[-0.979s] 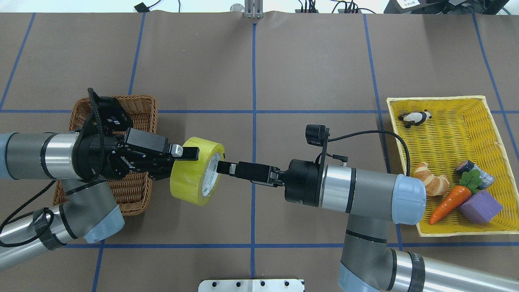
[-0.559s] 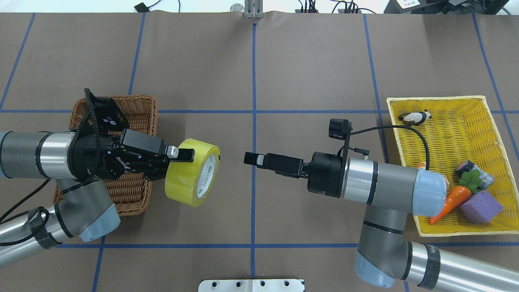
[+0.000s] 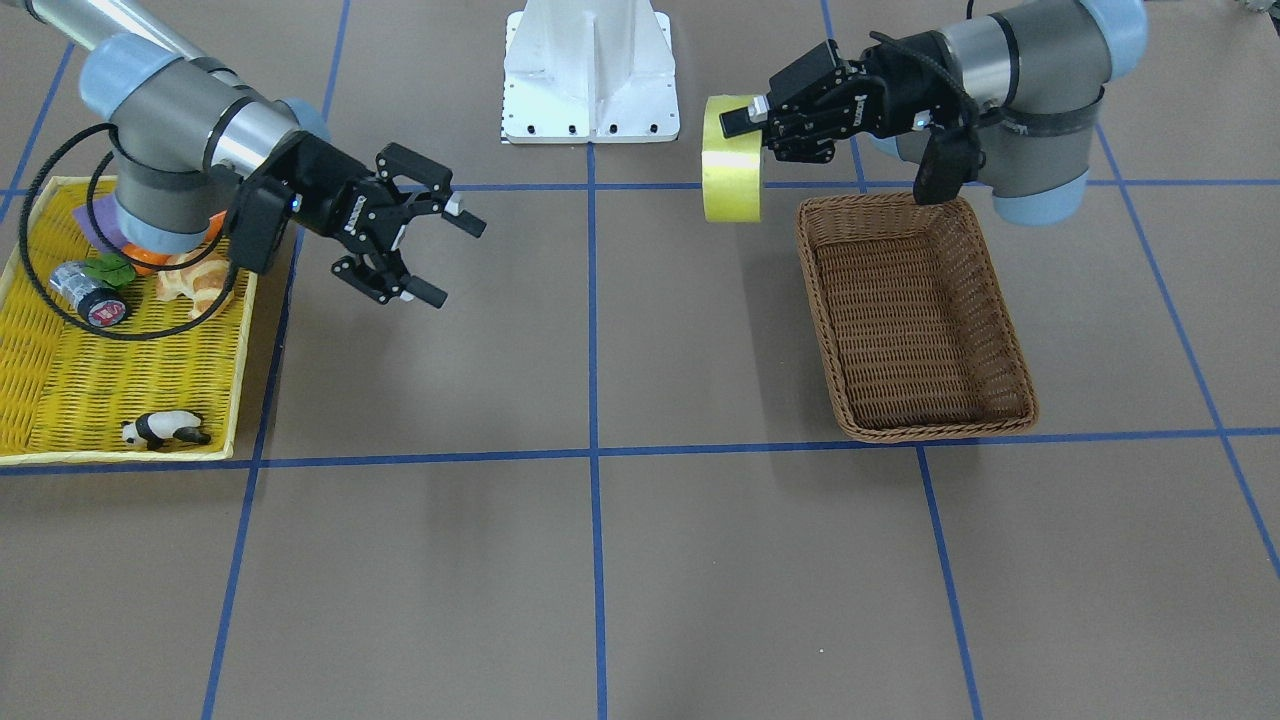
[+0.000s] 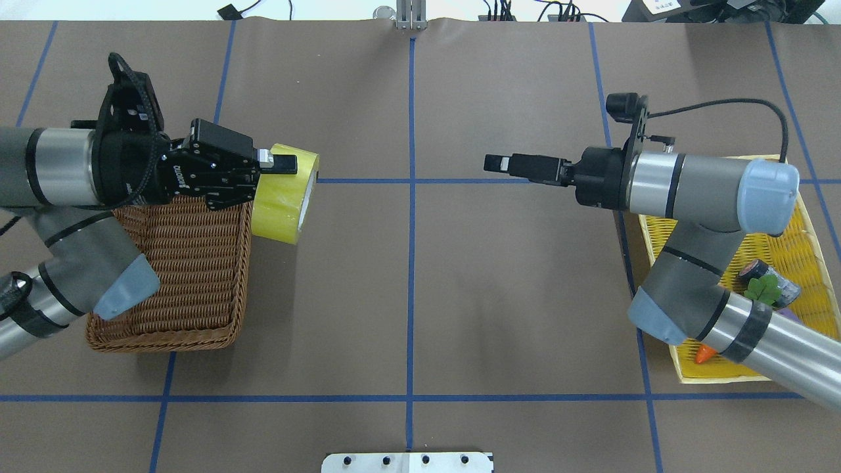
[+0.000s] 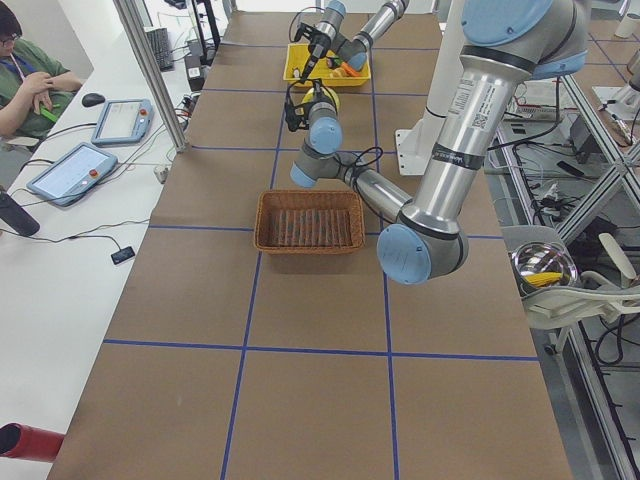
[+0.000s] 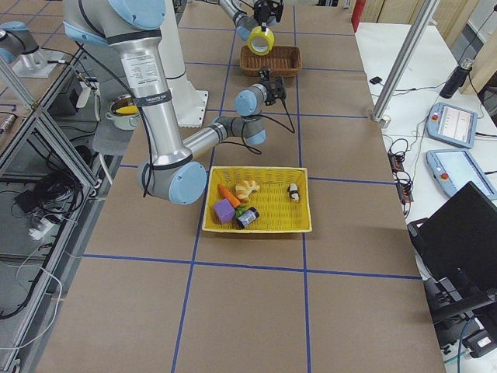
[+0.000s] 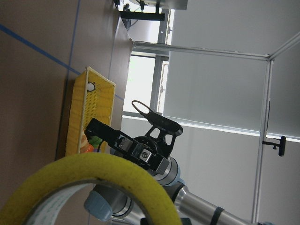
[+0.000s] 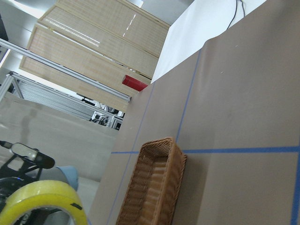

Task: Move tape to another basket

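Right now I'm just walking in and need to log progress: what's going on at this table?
The left gripper is shut on the yellow tape, with one of its fingers lying over the roll's outside. It holds the roll in the air just beside a corner of the wicker basket, not over it. The basket is empty. The right gripper hangs open and empty, nearer the yellow tray.

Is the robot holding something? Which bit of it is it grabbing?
The left gripper holds the yellow tape in the air, pinching the ring's wall near its top. The right gripper is open and empty.
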